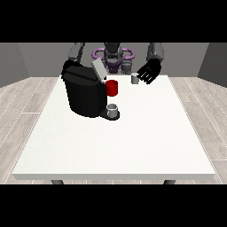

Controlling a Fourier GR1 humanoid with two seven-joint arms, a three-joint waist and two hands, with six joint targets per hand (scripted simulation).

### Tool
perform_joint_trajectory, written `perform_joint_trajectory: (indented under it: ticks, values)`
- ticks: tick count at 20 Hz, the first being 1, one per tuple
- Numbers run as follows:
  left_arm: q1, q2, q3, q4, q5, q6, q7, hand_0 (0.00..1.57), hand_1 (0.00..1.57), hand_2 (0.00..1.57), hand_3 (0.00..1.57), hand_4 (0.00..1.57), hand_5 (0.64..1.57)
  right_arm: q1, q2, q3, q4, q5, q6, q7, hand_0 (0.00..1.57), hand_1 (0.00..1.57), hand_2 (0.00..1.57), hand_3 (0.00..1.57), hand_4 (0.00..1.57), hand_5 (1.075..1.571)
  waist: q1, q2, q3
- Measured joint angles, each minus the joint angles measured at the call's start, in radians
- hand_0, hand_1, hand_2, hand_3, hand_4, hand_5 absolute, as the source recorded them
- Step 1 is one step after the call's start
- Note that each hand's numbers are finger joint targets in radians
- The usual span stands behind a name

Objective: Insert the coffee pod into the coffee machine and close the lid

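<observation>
Pod (135,79) on surface (133,142), right of machine (84,91); touching spread, empty fingers (146,77) of view-right hand (150,71).

**Even, soft light over a bright worktop**

The light is flat and even. The white worktop (115,146) glows bright without glare. The black coffee machine (84,93) reads as a dark mass with little surface detail. Shadows are faint, and small things look soft-edged.
</observation>
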Motion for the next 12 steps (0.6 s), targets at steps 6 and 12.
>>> perform_joint_trajectory:
  ticks: [6,12]
  values:
    - [-0.08,0.036,0.031,-0.003,0.003,-0.034,0.031,1.25,1.25,1.29,1.24,0.51,1.571,-0.013,-0.002,0.02,-0.03,-0.008,0.007,0.019,0.0,0.0,0.0,0.0,0.5,1.571,-0.038,0.003,0.0001]
    - [-0.184,0.067,0.079,0.012,0.023,-0.06,0.089,1.28,1.28,1.33,1.27,0.48,1.571,-0.036,-0.001,0.041,-0.06,0.003,0.008,0.019,0.0,0.0,0.0,0.0,0.51,1.571,-0.088,0.038,0.0]
